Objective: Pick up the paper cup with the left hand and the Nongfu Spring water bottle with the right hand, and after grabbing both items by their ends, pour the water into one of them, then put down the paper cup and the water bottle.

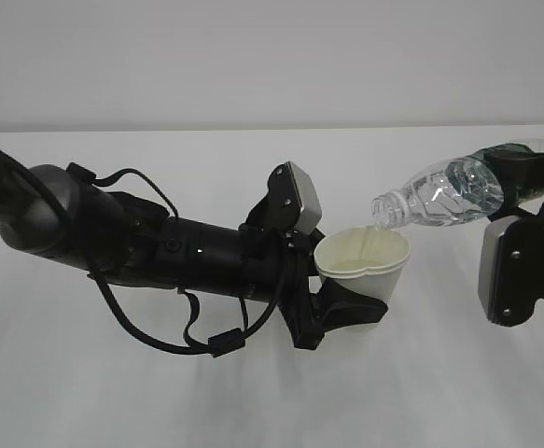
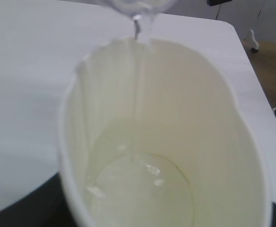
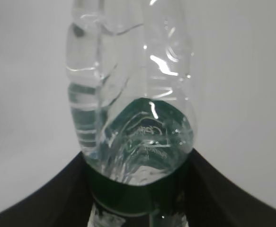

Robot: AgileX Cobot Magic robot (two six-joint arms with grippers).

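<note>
My left gripper (image 1: 351,303) is shut on the lower part of the white paper cup (image 1: 363,261) and holds it upright above the table. In the left wrist view the cup's cream inside (image 2: 213,123) fills the frame, with a shallow pool of water (image 2: 142,189) at its bottom. My right gripper (image 1: 533,177) is shut on the green-labelled base end of the Nongfu Spring water bottle (image 1: 444,191). The bottle lies tilted, its open mouth (image 1: 385,211) just over the cup's rim. A thin stream of water (image 2: 137,94) falls into the cup. In the right wrist view black fingers (image 3: 43,198) flank the bottle (image 3: 128,109).
The white table (image 1: 253,401) lies under both arms, with a pale wall behind it. In the left wrist view the table's right edge (image 2: 251,80) shows, with brown floor (image 2: 272,61) beyond it.
</note>
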